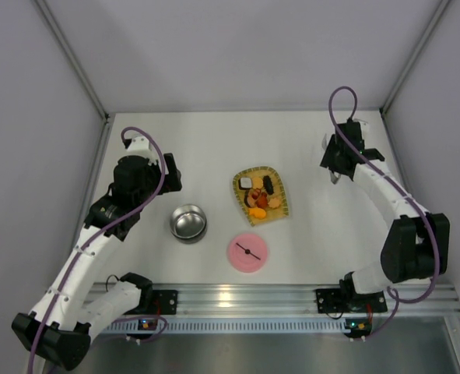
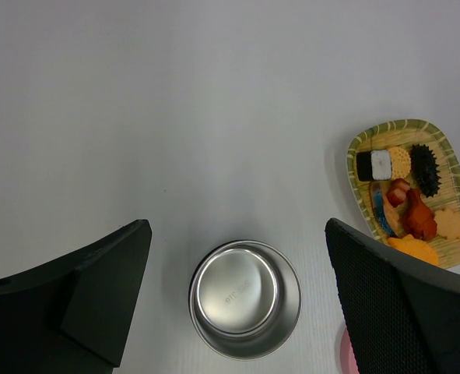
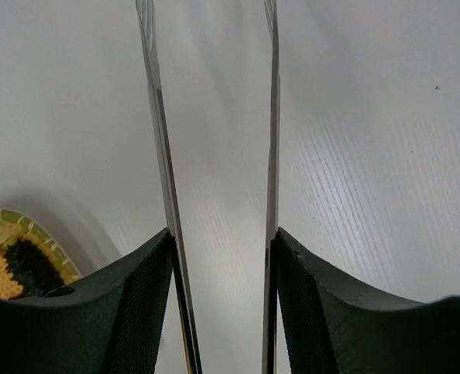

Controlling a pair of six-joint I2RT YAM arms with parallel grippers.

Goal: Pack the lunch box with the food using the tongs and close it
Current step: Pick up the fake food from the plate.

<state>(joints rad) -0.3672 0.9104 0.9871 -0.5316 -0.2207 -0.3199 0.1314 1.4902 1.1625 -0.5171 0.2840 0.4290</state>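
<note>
Right pincer (image 3: pixel 223 240) was clamped half-shut on the tongs (image 3: pixel 158 140), which ran straight out ahead; food (image 1: pixel 259 195) sat off to its left, behind the tips.

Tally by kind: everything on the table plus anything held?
steel lunch box: 1
pink lid: 1
yellow tray: 1
tongs: 1, held in the right gripper
food pieces: about 8, some overlap
Total: about 12
</note>
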